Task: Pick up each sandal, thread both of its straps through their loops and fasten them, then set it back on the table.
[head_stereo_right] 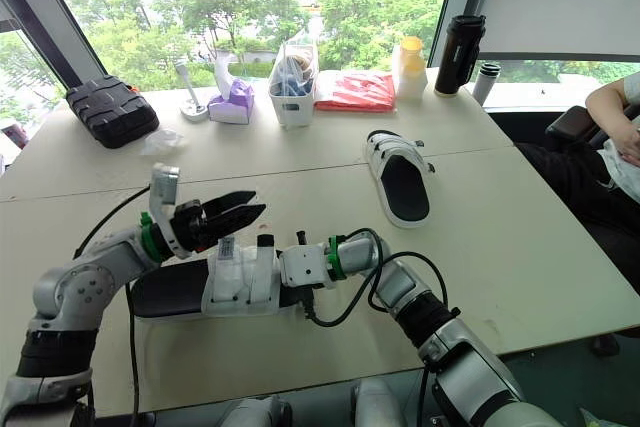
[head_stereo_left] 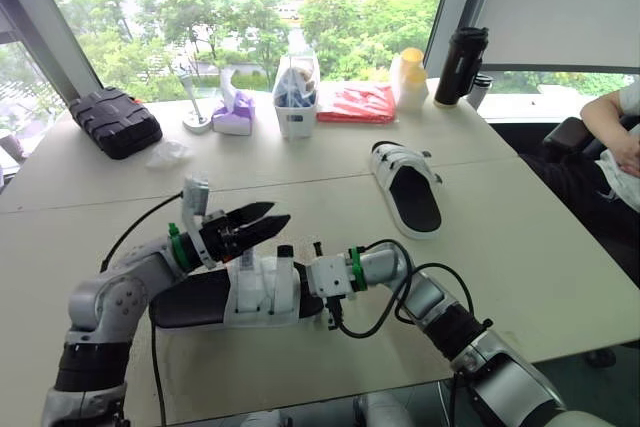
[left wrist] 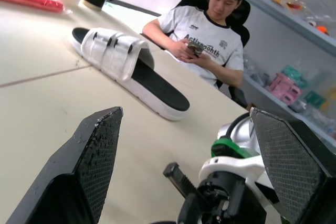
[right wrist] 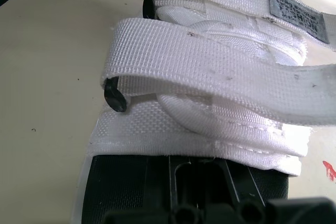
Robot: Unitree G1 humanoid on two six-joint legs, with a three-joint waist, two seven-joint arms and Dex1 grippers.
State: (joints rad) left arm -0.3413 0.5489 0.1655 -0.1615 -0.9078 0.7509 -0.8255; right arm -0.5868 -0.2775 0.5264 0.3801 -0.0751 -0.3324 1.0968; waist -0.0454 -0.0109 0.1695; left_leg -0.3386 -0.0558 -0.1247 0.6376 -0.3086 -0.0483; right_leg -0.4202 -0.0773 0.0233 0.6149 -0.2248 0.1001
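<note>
The near sandal [head_stereo_left: 215,299] has a black sole and white straps and lies on the table [head_stereo_left: 520,257] in front of me. My left gripper [head_stereo_left: 278,212] hovers open just above its straps with nothing in it. My right gripper [head_stereo_left: 300,282] is pressed against the strap end from the right. In the right wrist view one loose strap [right wrist: 210,61] arches over the band below it, with a black tip [right wrist: 115,98] poking out beneath. The second sandal [head_stereo_left: 405,187] lies farther back on the right, straps toward the window.
Along the window side stand a black case [head_stereo_left: 115,119], a purple tissue box [head_stereo_left: 233,112], a white basket [head_stereo_left: 296,97], a red packet [head_stereo_left: 357,102], a yellow-capped bottle [head_stereo_left: 410,77] and a black flask [head_stereo_left: 460,65]. A person [head_stereo_left: 615,127] sits at the table's right edge.
</note>
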